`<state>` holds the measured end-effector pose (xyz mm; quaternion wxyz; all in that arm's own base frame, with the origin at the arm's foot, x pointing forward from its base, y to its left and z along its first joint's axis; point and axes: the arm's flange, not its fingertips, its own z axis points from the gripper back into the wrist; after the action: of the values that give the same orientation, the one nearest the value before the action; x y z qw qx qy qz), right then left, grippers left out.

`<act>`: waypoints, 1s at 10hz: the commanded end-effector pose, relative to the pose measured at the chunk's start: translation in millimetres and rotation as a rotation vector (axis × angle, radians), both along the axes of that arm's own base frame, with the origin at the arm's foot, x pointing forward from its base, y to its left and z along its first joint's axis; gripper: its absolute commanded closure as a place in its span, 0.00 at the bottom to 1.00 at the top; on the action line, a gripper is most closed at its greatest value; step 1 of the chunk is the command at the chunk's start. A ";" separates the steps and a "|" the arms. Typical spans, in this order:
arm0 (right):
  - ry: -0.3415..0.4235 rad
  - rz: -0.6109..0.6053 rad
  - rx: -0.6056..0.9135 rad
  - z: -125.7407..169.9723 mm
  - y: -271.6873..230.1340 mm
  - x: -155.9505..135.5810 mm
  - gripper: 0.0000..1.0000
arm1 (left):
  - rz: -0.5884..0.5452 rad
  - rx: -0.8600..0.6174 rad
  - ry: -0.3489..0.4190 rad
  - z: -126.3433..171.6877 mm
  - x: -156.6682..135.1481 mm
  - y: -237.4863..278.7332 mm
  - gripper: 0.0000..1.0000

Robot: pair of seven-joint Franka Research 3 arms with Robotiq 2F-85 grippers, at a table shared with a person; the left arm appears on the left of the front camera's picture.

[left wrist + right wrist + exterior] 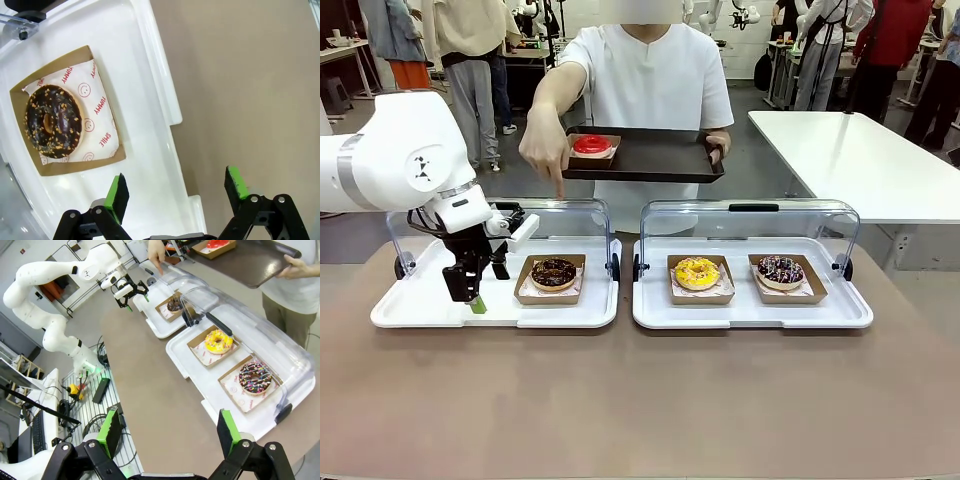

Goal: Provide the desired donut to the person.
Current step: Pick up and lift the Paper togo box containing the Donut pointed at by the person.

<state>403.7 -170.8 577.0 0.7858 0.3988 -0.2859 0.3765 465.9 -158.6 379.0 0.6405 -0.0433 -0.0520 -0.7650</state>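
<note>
The left gripper (477, 290) hangs wide open and empty over the white tray (410, 312), the chocolate donut (553, 272) just beside it (the person's hand (544, 150) points down at that donut); the raised clear lid (555, 215) stands behind

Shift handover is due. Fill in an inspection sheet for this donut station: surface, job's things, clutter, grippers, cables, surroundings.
Surface: brown table, bearing two white trays with clear lids raised.
Job's things: nut-topped chocolate donut alone in the left tray; yellow donut and sprinkled chocolate donut in the right tray; red donut on the person's dark tray; the person's hand points down toward the left tray.
Clutter: nothing seen.
Grippers: left gripper open, over the left tray's bare end; right gripper open, high above the table, holding nothing.
Cables: leads on a wire grid beside the table.
Surroundings: white table at the far right; bystanders behind.
</note>
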 end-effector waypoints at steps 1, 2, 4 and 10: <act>-0.003 0.003 0.008 -0.7 0.4 -0.8 0.00 | 0.044 0.063 -0.039 -13.8 11.2 -14.0 0.00; -0.003 0.003 0.008 -0.7 0.4 -0.8 0.00 | 0.067 0.070 -0.040 -22.4 16.3 -19.2 0.00; -0.003 0.003 0.008 -0.7 0.4 -0.8 0.00 | 0.114 0.094 -0.060 -38.2 24.6 -26.2 0.00; -0.003 0.003 0.008 -0.7 0.4 -0.8 0.00 | 0.099 0.090 -0.089 -36.6 27.2 -41.1 0.00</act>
<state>403.7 -170.8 577.1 0.7858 0.3988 -0.2859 0.3765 492.2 -198.7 342.7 0.6704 0.0078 -0.0518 -0.7402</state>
